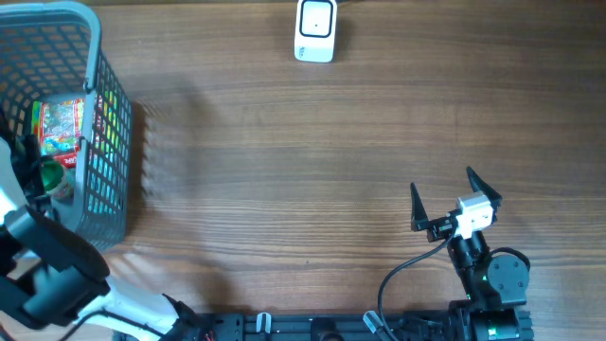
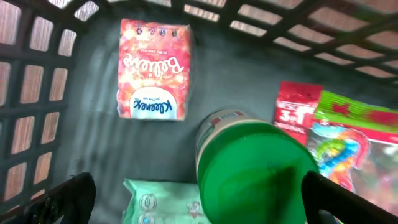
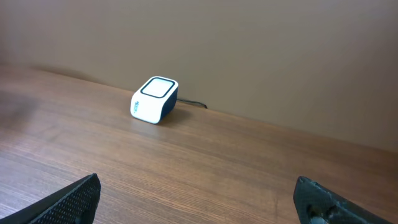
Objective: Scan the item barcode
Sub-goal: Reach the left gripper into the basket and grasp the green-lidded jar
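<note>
One grey plastic lattice basket (image 1: 106, 142) sits on the wood-grain bench (image 1: 284, 189), and the left hand (image 2: 202, 205) is inside it, pointing down, dark fingers (image 2: 59, 199) spread wide and gripping nothing. Five items lie in the basket: a round jar with a glossy green lid (image 2: 258, 171) directly under that hand, a flat orange Kleenex packet (image 2: 153, 70) beyond it, a pale green soft pack (image 2: 158, 202), a red sachet (image 2: 295, 109) and a crinkly multicoloured bag (image 2: 354, 155). One boxy white scanner (image 1: 315, 30) stands well right of the basket at the far edge. The right hand (image 1: 442, 182), farther right again, hovers low over the bench, released and empty.
</note>
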Robot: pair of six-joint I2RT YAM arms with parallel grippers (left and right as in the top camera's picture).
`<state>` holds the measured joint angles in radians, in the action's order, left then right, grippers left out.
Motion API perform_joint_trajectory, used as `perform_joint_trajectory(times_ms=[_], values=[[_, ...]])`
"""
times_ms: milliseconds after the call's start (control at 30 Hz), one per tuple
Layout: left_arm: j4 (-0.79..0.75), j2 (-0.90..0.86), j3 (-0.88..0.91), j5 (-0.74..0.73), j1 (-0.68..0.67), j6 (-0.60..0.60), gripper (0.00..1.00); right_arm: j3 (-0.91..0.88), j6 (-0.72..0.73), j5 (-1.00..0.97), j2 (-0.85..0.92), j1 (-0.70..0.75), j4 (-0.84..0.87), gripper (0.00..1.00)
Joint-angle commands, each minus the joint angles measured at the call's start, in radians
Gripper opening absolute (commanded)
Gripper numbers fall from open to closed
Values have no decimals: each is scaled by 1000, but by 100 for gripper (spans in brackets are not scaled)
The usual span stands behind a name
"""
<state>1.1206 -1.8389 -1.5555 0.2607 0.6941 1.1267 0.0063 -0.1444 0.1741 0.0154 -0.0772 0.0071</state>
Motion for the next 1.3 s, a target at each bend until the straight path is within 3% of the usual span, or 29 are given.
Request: perform_joint_trajectory(times_ms=[0, 200, 533, 1267], values=[[11, 113, -31, -2, 4, -31, 100, -1, -11, -17, -5, -4, 3, 100], [-29, 127, -31, -37, 2, -59, 100, -1, -11, -17, -5, -4, 3, 100], [-135, -19, -31, -59, -45, -102, 100, -1, -11, -17, -5, -4, 3, 100], [-119, -214, -30, -39, -51, -102, 100, -1, -11, -17, -5, -4, 3, 100]])
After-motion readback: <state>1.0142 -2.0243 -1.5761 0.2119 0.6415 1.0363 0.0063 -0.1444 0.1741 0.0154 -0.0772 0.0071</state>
